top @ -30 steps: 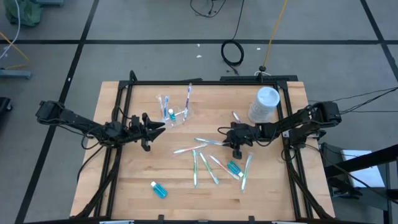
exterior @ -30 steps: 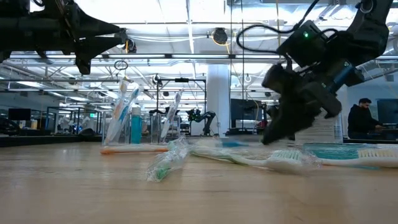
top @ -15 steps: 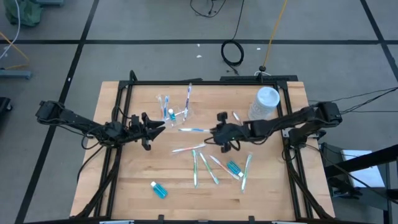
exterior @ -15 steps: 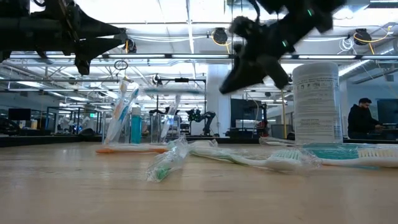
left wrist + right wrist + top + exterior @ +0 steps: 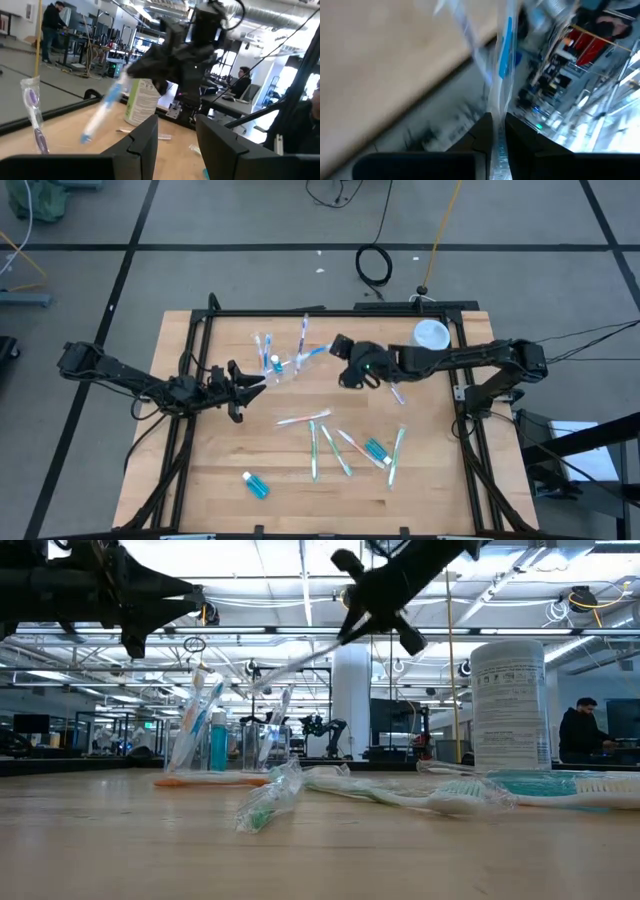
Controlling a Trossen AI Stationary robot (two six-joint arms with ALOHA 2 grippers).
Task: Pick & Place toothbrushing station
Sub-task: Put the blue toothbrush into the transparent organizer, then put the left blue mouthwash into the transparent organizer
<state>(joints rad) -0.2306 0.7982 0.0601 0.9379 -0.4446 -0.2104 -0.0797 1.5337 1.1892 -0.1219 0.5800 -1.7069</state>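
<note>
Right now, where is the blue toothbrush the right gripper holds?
High view: the blue toothbrush hangs in the right gripper, above the table's far middle, beside the clear cup.

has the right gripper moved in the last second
Yes. In the high view the right gripper, shut on a blue-handled wrapped toothbrush, has travelled from low over the loose toothbrushes at the table's middle toward the small clear plastic cup.

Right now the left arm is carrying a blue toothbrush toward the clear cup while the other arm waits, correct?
Not quite: it is the right gripper whose fingers are shut on the blue toothbrush, near the clear cup, as the high view shows. The left gripper is the one waiting, with open fingers.
</note>
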